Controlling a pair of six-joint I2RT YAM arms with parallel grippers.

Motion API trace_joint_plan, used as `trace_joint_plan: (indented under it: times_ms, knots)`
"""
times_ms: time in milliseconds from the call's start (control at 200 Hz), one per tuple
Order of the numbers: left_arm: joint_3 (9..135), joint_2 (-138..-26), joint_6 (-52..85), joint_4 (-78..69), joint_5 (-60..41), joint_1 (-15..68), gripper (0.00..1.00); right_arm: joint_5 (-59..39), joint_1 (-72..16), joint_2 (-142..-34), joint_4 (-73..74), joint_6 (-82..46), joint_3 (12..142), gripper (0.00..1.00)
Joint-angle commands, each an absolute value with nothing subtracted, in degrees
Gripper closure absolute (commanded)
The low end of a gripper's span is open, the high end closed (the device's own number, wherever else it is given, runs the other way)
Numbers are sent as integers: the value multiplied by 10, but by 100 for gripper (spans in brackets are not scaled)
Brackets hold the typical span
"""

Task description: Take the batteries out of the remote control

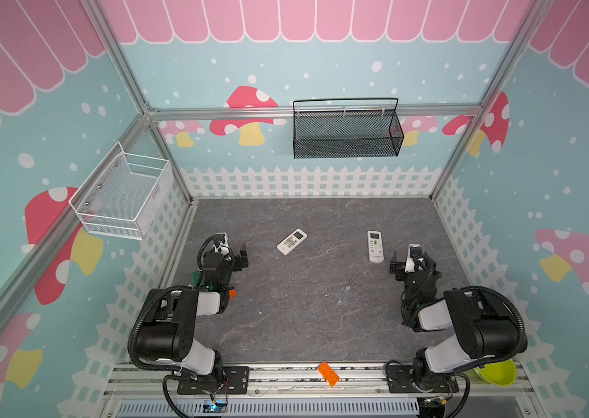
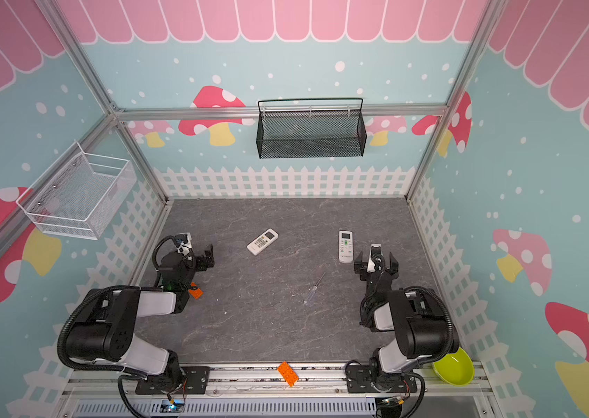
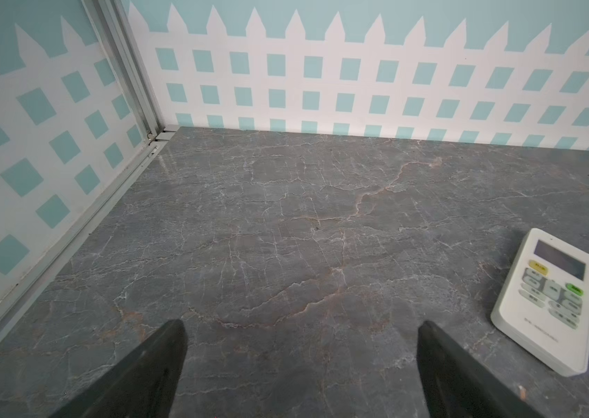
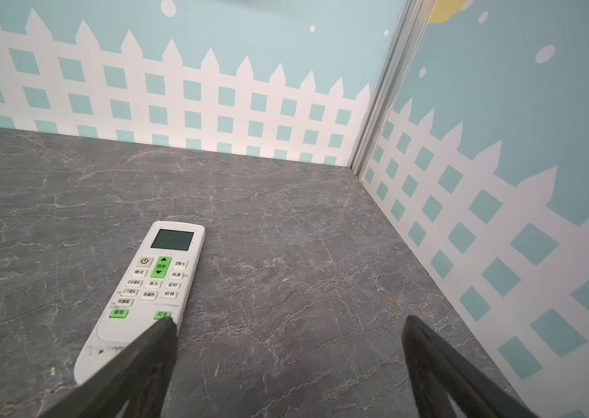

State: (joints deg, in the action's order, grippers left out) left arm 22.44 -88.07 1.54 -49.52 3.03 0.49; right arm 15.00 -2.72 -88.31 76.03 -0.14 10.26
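You've unloaded nothing: white plastic remote (image 1: pixel 291 241) at eleven o'clock, second white remote (image 1: pixel 375 246) at one, both face-up; left gripper (image 3: pixel 302 327) and right gripper (image 4: pixel 289 322) gape wide, empty.

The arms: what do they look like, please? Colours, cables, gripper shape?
The left arm and right arm match: black joints, white link covers, a black ribbed hose alongside. The left gripper and right gripper each have two black tapering fingers.

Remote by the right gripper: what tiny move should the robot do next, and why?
Probably shift the open right gripper over the remote to grasp and flip it: it lies buttons-up right beside the empty jaws, and no batteries show.
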Motion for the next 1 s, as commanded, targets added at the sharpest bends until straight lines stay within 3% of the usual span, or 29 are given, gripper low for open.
trace_joint_plan:
  times_ms: [0, 996]
  knots:
    - [229, -880, 25, -498, 37, 3, 0, 148, -27, -874, 769, -4, 108, 2]
    - [223, -884, 11, -516, 100, 33, 0, 148, -27, -874, 769, -4, 108, 2]
